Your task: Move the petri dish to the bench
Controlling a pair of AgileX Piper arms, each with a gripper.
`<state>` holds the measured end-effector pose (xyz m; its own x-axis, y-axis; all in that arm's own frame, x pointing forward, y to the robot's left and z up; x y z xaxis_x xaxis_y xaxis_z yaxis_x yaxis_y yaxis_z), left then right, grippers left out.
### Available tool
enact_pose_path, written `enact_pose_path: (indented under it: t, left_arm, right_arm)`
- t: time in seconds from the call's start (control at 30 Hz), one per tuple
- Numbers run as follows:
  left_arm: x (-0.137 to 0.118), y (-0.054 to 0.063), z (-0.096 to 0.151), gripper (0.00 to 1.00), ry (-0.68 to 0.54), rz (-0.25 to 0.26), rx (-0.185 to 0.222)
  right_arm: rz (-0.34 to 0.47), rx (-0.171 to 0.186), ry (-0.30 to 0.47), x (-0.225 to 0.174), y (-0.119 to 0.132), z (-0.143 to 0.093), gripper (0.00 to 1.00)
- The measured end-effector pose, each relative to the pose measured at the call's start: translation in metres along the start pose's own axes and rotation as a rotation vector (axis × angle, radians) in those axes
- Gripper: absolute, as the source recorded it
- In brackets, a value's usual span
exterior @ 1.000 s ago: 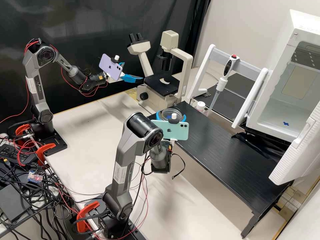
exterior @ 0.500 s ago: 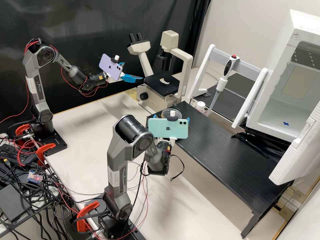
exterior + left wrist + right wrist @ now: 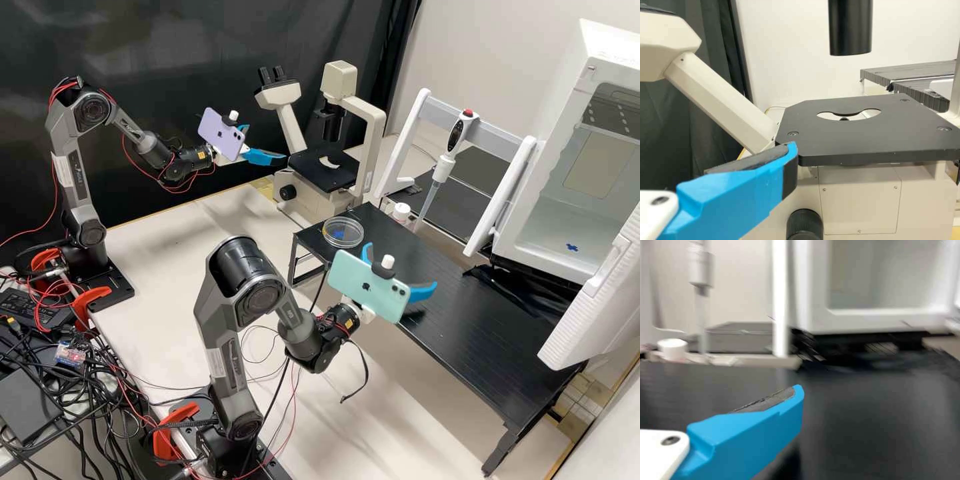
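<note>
Petri dish sits on the black bench, near its short edge by the microscope. The right gripper is open, apart from the dish; the left gripper is open too.

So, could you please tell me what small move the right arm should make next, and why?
I would probably ease the right tool up and back, clear of the black bench. The petri dish already lies flat on that bench, and the tool is open and apart from it, so no further grasp seems needed.
</note>
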<state>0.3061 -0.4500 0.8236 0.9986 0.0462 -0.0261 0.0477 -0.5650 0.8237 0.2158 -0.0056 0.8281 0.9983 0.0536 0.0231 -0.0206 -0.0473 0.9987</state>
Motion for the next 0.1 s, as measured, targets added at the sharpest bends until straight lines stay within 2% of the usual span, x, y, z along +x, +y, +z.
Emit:
enact_pose_path:
  t: [0.1]
  left_arm:
    - [0.0,0.0,0.0,1.0,0.0,0.0,0.0]
  right_arm:
    - [0.021,0.037,-0.056,-0.0076,0.0035,0.0103,1.0]
